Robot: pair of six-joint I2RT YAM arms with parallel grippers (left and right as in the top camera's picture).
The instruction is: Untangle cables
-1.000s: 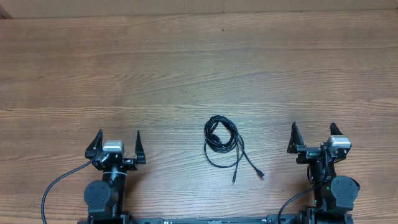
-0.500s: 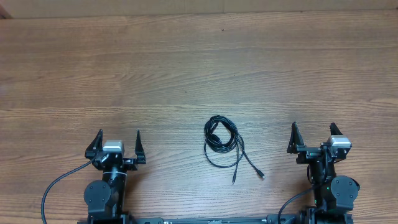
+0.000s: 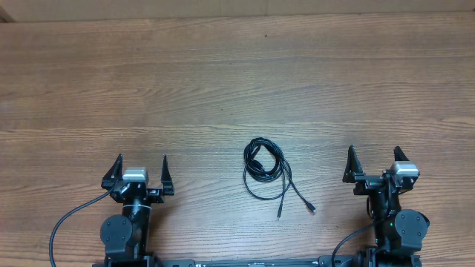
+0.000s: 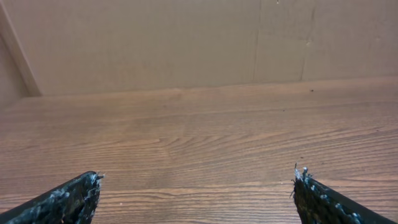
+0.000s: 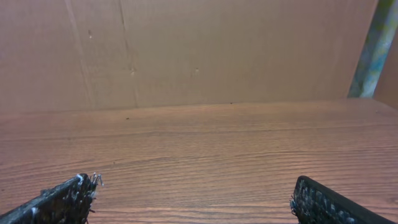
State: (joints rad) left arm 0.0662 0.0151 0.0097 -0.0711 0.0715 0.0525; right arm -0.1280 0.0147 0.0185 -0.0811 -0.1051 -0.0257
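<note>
Only the black fingertips (image 4: pixel 74 196) are showing in the wrist views, cut off at the lower edge. The left gripper (image 3: pixel 139 172) and right gripper (image 3: pixel 374 165) are gaping wide, holding and touching nothing. Between them, thin black coiled cables (image 3: pixel 265 169) are lying on the brown wooden table (image 3: pixel 223 74), their overlapping loops too fine to tell apart.

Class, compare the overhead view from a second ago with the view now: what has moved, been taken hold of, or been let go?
Nothing visibly changed. The cables lie in the same coil on the table, untouched. The left gripper and right gripper stay open, empty and in place.
</note>
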